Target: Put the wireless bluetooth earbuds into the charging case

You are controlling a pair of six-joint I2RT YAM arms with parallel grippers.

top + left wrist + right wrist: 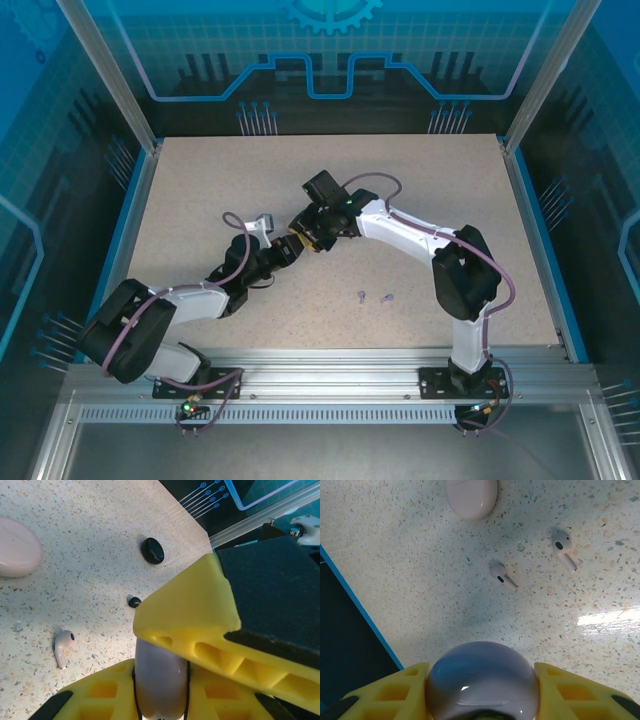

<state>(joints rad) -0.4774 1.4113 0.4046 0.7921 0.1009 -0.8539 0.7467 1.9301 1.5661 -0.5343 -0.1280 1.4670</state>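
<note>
Left gripper (pixel 292 247): jaws almost together, pinching the lilac case (pixel 482 680) edge-on across its thin side, mid-table (pixel 200 200). In my left wrist view a right-arm finger (pixel 200 615) crosses just above the case.

Right gripper (pixel 322 236): clamped on the same case across its wide, rounded body, with a yellow finger touching each flank. So both arms hold one case. I can't tell whether the lid is open.

Case handling, my read: a rigid, glossy, domed shell. It will likely pivot or creep in the pads. Gripping the flanks looks safest.

Right of the grippers and nearer the bases, the lilac earbuds (pixel 360 296) lie on the table, close together and well apart from the case. Neither is seated yet.

Earbud handling, my read: tiny, near weightless, hard slick plastic, lying flat. They'll skate or flick out under a sloppy close. I'd pinch across the stem with a light squeeze and leave the head free to drop into its socket. One arm has to let go of the case first.

Right wrist view, left to right: pink case (pixel 470 497), then two pink earbuds (pixel 502 575) near it, loose on the table. Left wrist view: a black round disc (pixel 152 550), and below it a small black piece (pixel 134 601), too small to identify.
</note>
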